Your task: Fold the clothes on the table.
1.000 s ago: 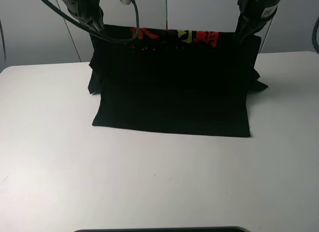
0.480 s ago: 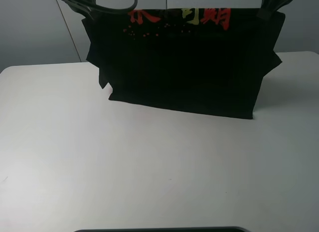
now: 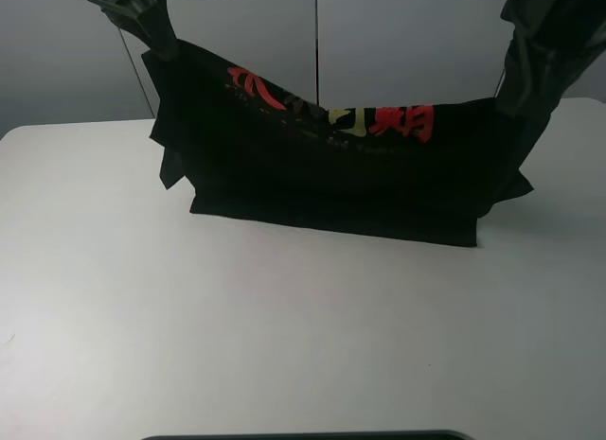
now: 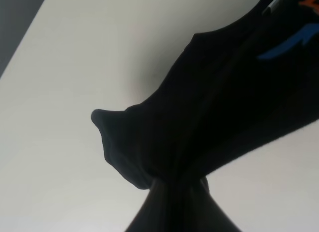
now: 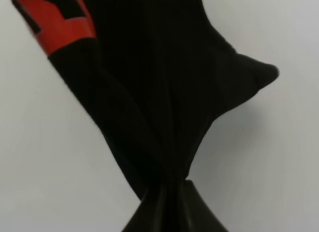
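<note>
The black T-shirt (image 3: 341,175) hangs between my two grippers, its red and yellow characters (image 3: 379,120) facing the camera. Its top edge sags in the middle and its bottom hem rests on the white table (image 3: 284,336). My left gripper (image 3: 159,50) is shut on the shirt's upper left corner, and my right gripper (image 3: 513,92) on the upper right corner, a little lower. In the left wrist view the cloth (image 4: 199,122) bunches into a pinch, and so does the cloth (image 5: 164,107) in the right wrist view. The fingers are hidden by cloth.
Grey wall panels (image 3: 398,43) stand behind the table. A sleeve hangs loose at each side of the shirt (image 3: 170,166). A dark edge (image 3: 303,435) shows at the bottom of the exterior high view. Bare table top lies in front of the hem.
The shirt was lifted taut, and both grippers are now a little higher than at first. The top edge now sags in the middle and the hem has moved back toward the camera.
</note>
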Controlling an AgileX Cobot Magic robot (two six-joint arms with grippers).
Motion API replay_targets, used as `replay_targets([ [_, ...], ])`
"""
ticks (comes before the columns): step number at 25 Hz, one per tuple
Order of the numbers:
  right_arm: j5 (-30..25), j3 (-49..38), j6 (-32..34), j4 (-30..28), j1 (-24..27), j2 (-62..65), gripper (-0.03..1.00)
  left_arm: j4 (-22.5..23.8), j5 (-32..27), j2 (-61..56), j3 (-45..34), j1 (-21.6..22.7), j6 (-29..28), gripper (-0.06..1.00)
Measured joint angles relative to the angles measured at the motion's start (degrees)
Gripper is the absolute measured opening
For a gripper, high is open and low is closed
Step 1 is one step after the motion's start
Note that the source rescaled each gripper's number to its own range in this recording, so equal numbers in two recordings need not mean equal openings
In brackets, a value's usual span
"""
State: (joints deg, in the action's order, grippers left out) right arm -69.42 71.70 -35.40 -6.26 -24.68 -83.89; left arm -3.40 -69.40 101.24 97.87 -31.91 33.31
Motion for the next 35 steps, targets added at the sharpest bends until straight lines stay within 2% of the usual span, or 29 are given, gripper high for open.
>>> replay_targets([
  [3,-0.5,-0.5,-0.1,1.7,-0.6,0.7,0.00,-0.5,-0.1,-2.0,-5.4,0.0,0.1,0.00],
  [10,-0.7,-3.6,-1.5,11.1,-1.0,1.8,0.00,-2.6,-0.3,-6.7,-20.4,0.0,0.1,0.00],
  [15,-0.7,-9.7,-1.7,13.0,-1.5,1.8,0.00,-4.6,0.2,-8.7,-29.8,0.0,-0.2,0.00],
  [24,-0.7,-18.6,-1.5,20.7,-6.6,2.0,0.00,-8.1,2.8,-9.5,-38.7,0.0,-0.2,0.00],
  [29,-0.7,-21.9,-0.7,18.7,-6.7,2.0,0.00,-8.4,5.8,-9.8,-41.2,0.0,-0.4,0.00],
  [32,-0.3,-22.2,2.5,14.9,-6.7,2.0,0.00,-8.4,10.8,-9.8,-41.3,0.0,-3.1,0.00],
  [35,4.2,-22.2,5.7,10.6,-6.7,2.0,0.00,-8.4,16.0,-9.8,-41.3,0.0,-5.2,0.00],
])
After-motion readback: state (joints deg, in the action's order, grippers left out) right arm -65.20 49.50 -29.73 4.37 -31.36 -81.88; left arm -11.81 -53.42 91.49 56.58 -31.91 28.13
